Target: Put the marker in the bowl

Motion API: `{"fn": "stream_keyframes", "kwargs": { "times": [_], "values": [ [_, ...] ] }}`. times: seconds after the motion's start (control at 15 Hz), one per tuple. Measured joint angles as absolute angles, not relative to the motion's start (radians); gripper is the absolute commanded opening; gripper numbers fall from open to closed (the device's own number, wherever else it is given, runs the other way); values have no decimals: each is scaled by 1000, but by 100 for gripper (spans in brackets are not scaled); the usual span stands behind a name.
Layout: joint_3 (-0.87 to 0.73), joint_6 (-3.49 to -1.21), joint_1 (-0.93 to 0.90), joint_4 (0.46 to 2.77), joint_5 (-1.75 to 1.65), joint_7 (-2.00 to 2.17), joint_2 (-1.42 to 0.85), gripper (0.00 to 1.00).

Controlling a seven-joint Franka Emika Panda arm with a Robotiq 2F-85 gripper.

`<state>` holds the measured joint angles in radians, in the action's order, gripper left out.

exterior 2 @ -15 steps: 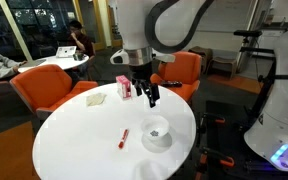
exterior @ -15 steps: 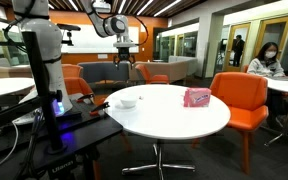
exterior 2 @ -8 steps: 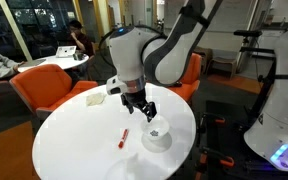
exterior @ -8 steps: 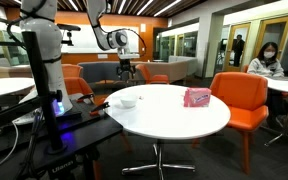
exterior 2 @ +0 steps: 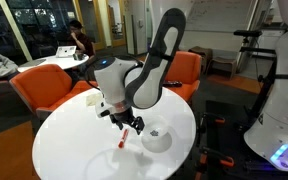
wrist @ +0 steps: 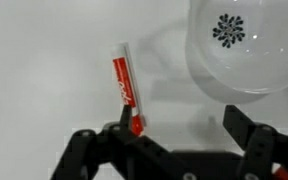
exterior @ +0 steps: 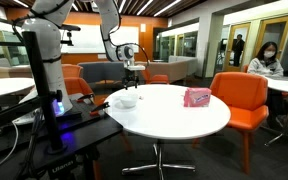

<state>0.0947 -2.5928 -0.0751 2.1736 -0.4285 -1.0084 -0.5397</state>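
Observation:
The marker (wrist: pixel 125 83) is red with a white end and lies flat on the white table (exterior 2: pixel 74 140); it also shows in an exterior view (exterior 2: pixel 123 139). The small white bowl (exterior 2: pixel 156 138) stands just beside it, at the top right of the wrist view (wrist: pixel 246 45) and near the table's edge in an exterior view (exterior: pixel 127 101). My gripper (wrist: pixel 181 128) is open and low over the table (exterior 2: pixel 130 125). The marker's near end lies just inside one finger (wrist: pixel 122 132). The other finger (wrist: pixel 240 126) is higher than the bowl's rim. Nothing is held.
A pink rectangular packet (exterior: pixel 196 97) lies farther along the table. A white paper (exterior 2: pixel 94 98) lies near the far edge. Orange chairs (exterior: pixel 239 95) (exterior 2: pixel 44 85) ring the table. The robot's base and stand (exterior: pixel 44 70) are beside it. People sit in the background.
The arm has come down from high above the table to just over the marker, beside the bowl. The gripper has stayed open. Marker and bowl have not moved.

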Motion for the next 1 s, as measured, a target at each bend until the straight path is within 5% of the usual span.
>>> {"fn": "stream_keyframes", "kwargs": {
  "times": [0.33, 1.0],
  "values": [
    [102, -2592, -66, 2065, -428, -1037, -660, 83],
    [113, -2577, -67, 1934, -429, -1037, -785, 0]
  ]
}}
